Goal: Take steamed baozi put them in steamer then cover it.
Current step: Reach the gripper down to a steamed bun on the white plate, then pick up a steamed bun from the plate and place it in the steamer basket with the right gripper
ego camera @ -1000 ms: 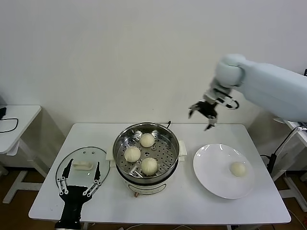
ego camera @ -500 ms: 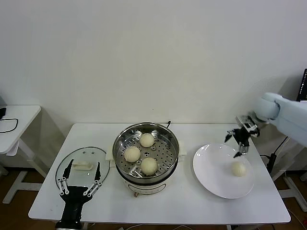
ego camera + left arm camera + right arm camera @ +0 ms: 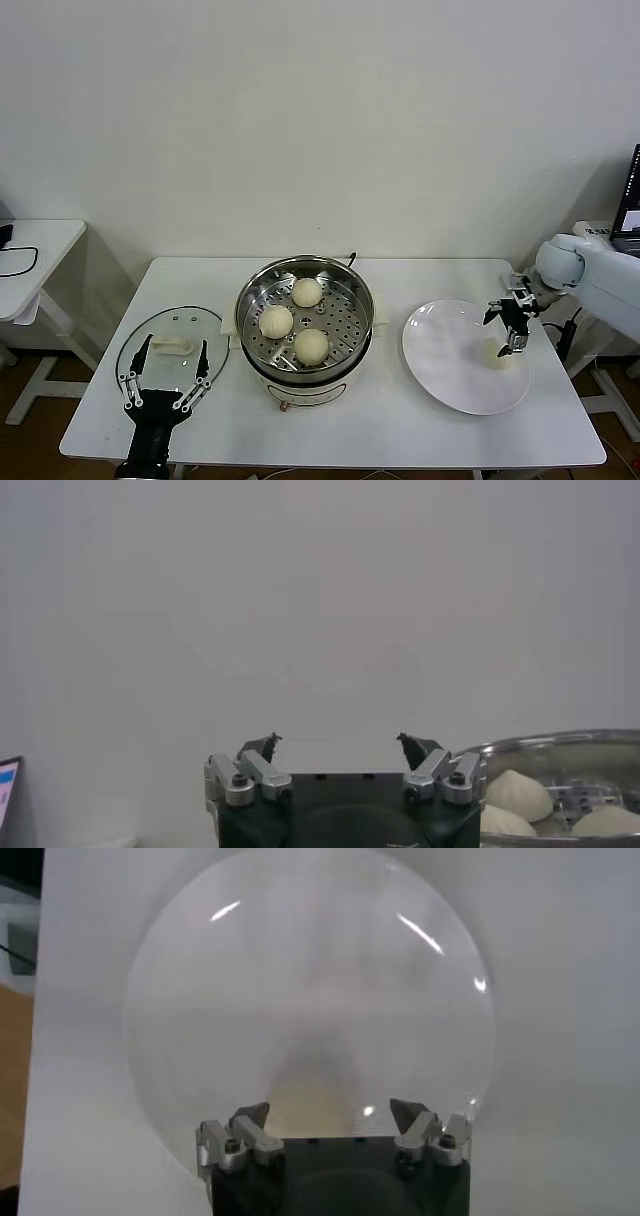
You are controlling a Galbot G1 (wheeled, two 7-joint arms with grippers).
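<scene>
The right arm reaches in from the right edge, its right gripper (image 3: 514,327) pointing down with fingers spread over the last steamed baozi (image 3: 497,352) on the white plate (image 3: 445,365). Three baozi sit in the open steamer (image 3: 304,318). The left gripper (image 3: 165,374), fingers spread, is held high above the cover (image 3: 172,346) lying on the table (image 3: 380,430).

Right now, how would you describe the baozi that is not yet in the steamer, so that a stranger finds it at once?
Look at the white plate on the table's right side, beside the steamer. The single baozi lies near the plate's right edge, directly under the open right end effector. Unlike the three buns in the steamer, it sits alone on white china.
</scene>
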